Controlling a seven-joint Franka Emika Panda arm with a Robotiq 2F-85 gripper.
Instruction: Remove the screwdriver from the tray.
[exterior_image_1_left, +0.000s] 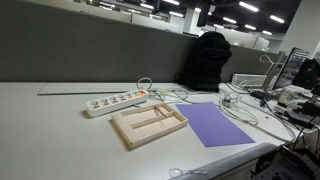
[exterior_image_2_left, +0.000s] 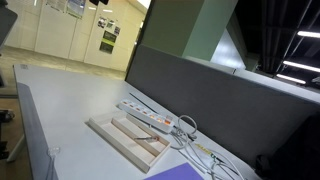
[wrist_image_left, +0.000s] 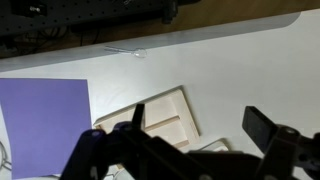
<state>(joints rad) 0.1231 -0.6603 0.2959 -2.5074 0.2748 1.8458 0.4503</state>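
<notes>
The pale wooden tray (exterior_image_1_left: 126, 136) with its inner divider lies on the white table between a power strip and a purple sheet. It shows in both exterior views (exterior_image_2_left: 108, 138) and in the wrist view (wrist_image_left: 170, 108). I see a small screwdriver in one of its compartments. A thin small tool that looks like a clear plastic spoon lies on the bare table near the front edge, apart from the tray; it also shows in the wrist view (wrist_image_left: 125, 50). My gripper (wrist_image_left: 200, 125) is open and empty, high above the tray. Its finger tips show at the top edge of an exterior view.
A long white power strip (exterior_image_1_left: 115, 101) lies behind the tray, also seen in an exterior view (exterior_image_2_left: 146, 118). A flat purple sheet (exterior_image_1_left: 220, 123) (wrist_image_left: 45, 115) lies beside the tray. White cables (exterior_image_1_left: 240, 105) trail past the sheet. A grey partition (exterior_image_1_left: 90, 50) backs the table.
</notes>
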